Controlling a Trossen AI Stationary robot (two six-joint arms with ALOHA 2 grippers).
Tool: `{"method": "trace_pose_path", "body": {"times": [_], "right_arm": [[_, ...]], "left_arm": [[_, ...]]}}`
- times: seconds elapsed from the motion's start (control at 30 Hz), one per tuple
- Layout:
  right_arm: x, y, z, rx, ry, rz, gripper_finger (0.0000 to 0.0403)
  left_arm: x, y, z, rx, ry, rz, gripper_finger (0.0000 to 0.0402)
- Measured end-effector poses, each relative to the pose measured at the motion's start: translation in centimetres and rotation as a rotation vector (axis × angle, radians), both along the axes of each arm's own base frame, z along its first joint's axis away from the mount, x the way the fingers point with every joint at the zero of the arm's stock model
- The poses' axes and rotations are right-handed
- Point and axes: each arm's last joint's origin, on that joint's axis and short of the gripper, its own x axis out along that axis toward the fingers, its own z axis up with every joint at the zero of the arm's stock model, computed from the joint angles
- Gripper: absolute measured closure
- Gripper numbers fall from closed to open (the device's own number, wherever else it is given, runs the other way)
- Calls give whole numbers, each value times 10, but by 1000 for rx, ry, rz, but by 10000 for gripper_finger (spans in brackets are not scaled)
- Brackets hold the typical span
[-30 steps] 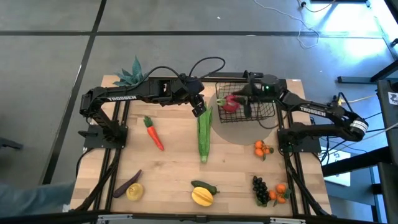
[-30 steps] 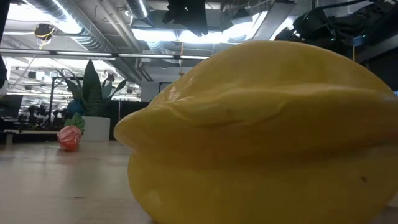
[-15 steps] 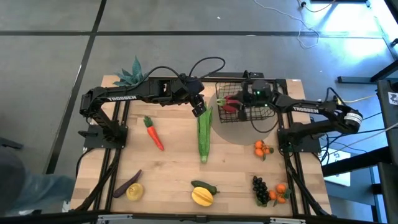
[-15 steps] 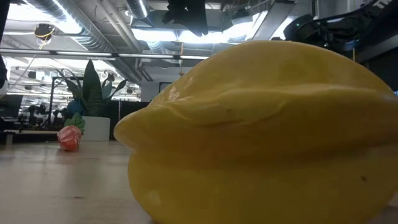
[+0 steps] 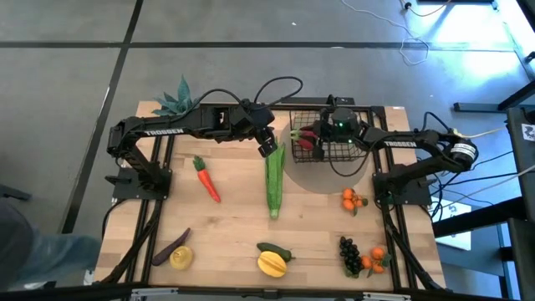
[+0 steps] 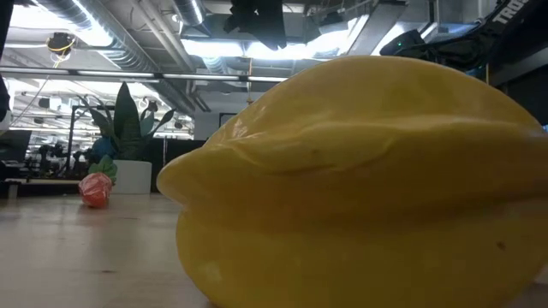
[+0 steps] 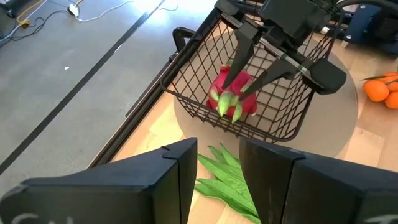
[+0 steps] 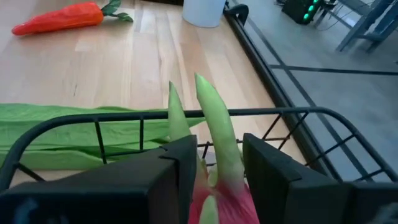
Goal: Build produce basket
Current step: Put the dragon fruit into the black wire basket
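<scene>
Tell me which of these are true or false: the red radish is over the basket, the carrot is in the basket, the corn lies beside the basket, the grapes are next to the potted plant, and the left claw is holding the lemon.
1. The radish is over the basket. True: it is under the right gripper's open fingers, inside the wire walls.
2. The carrot is in the basket. False: it lies on the table, toward the left side.
3. The corn lies beside the basket. True: it is stretched out on the table just to the basket's left.
4. The grapes are next to the potted plant. False: they lie at the near right corner, the plant at the far left.
5. The left gripper holds the lemon. False: it hovers by the corn's tip, with nothing seen between its fingers.
</scene>
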Motion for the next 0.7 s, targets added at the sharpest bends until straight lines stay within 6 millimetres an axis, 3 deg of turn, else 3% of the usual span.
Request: {"method": "trace_pose_path", "body": {"times": [0.7], "right_arm": [[-1,-1,-3,124,-7,-75,288]], "left_arm": [[0,0,0,0,0,0,292]]}}
